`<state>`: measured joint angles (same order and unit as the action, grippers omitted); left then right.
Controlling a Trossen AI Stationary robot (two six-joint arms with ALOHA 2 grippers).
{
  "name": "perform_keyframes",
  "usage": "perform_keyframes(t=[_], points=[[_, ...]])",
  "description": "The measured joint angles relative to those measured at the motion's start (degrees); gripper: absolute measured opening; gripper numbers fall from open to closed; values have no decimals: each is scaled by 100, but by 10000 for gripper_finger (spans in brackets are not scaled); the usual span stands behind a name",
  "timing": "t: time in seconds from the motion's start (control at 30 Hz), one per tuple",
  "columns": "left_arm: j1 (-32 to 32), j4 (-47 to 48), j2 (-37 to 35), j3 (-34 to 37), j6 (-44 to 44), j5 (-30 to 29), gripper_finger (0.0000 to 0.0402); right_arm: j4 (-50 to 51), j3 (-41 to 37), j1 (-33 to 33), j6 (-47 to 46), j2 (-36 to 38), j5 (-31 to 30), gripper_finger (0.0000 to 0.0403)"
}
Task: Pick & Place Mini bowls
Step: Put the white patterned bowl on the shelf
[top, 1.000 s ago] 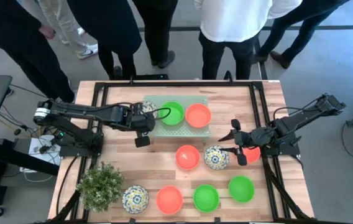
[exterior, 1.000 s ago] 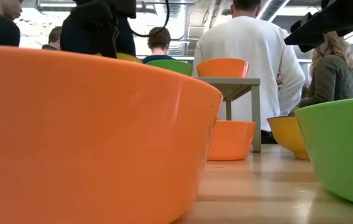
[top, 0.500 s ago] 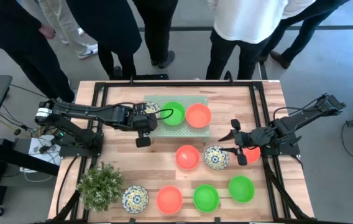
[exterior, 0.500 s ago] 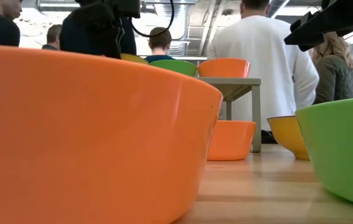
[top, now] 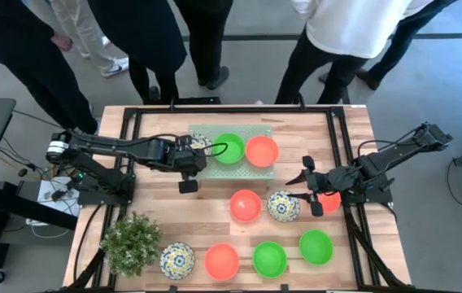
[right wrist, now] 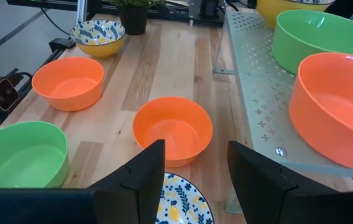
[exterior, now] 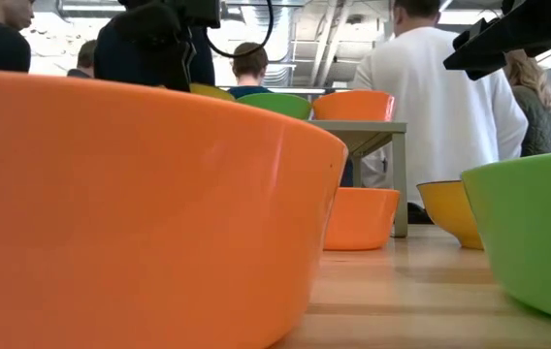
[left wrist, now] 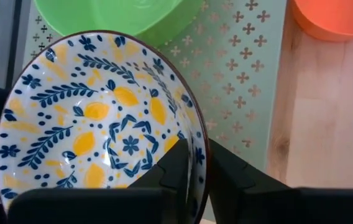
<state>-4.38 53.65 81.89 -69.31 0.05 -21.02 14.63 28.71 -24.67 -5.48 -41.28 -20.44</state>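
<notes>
- pale green, the perforated rectangular raised stand is toward twelve o'clock on the light wooden table [top: 353, 130], and it carries a plain bright green round mini bowl [top: 228, 149] beside a plain orange-red round mini bowl [top: 261, 151].
- the left gripper [top: 192, 151] sits at the stand's nine o'clock edge, its two dark fingers [left wrist: 179, 163] pinched narrowly across the rim of a white mini bowl with a blue and yellow floral pattern [left wrist: 102, 124]; one finger is inside the wall, one outside.
- in the left wrist view that patterned bowl hangs over the stand right next to the green one; whether its base touches the stand cannot be told.
- the step in hand looks like placing: this bowl is being set as the third on the stand.
- the next move likely calls for a gentle lowering, then spreading the fingers without nudging the green neighbour.
- the right gripper [top: 310, 186] waits at three o'clock, fingers spread wide and holding nothing, just beside another floral mini bowl [top: 283, 206].
- more bowls sit toward six o'clock, near a small bushy green plant [top: 132, 242] at seven o'clock.
- several people [top: 341, 32] stand beyond the twelve o'clock edge.
</notes>
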Motion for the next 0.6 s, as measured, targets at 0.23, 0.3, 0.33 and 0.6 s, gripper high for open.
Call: perform_keyframes(t=[0.23, 0.3, 0.33, 0.6], points=[[-30, -20, 0, 1, -9, -574, 92, 0, 0, 0, -2, 0, 1, 169], [-69, -48, -1, 0, -10, -646, 101, 0, 0, 0, -2, 0, 1, 169], [-106, -65, -2, 1, -9, -648, 105, 0, 0, 0, -2, 0, 1, 169], [-648, -121, -2, -39, -263, -697, 130, 7, 0, 0, -2, 0, 1, 169]])
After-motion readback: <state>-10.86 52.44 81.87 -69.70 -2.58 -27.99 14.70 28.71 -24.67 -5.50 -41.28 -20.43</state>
